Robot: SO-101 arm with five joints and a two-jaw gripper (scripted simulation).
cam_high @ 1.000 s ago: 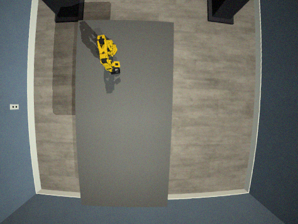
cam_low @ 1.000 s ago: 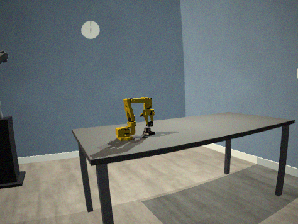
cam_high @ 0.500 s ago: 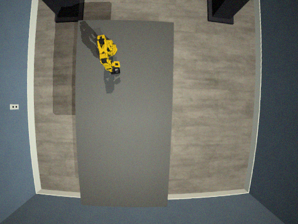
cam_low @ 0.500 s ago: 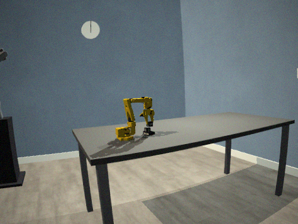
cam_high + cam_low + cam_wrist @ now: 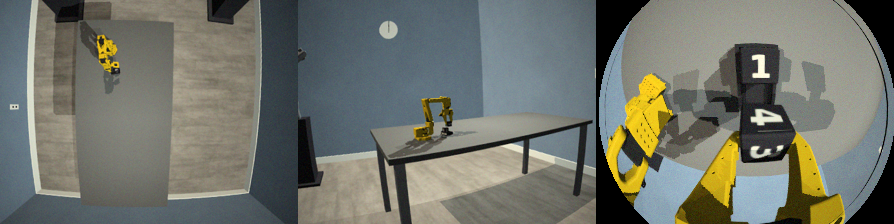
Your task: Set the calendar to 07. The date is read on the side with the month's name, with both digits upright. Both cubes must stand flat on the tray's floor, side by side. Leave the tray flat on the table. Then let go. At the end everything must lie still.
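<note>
My gripper [image 5: 766,139] [image 5: 449,122] is shut on a black cube [image 5: 772,124] [image 5: 449,124] [image 5: 115,70]. In the wrist view this cube shows a white 4 lying on its side on its upper face and a partly visible 3 on the face below. It hangs above the dark tray [image 5: 758,94] [image 5: 449,133], with a gap below it in the exterior view. The other black cube [image 5: 760,65] [image 5: 444,129] sits at the tray, with an upright white 1 on its upper face in the wrist view. The month's name and the cubes' other faces are not visible.
The grey table [image 5: 126,141] [image 5: 502,129] carries the arm's yellow base [image 5: 101,39] [image 5: 422,133], close beside the tray. The arm's shadows fall around the tray. Dark stands [image 5: 69,14] [image 5: 220,14] are off the table, beyond its end.
</note>
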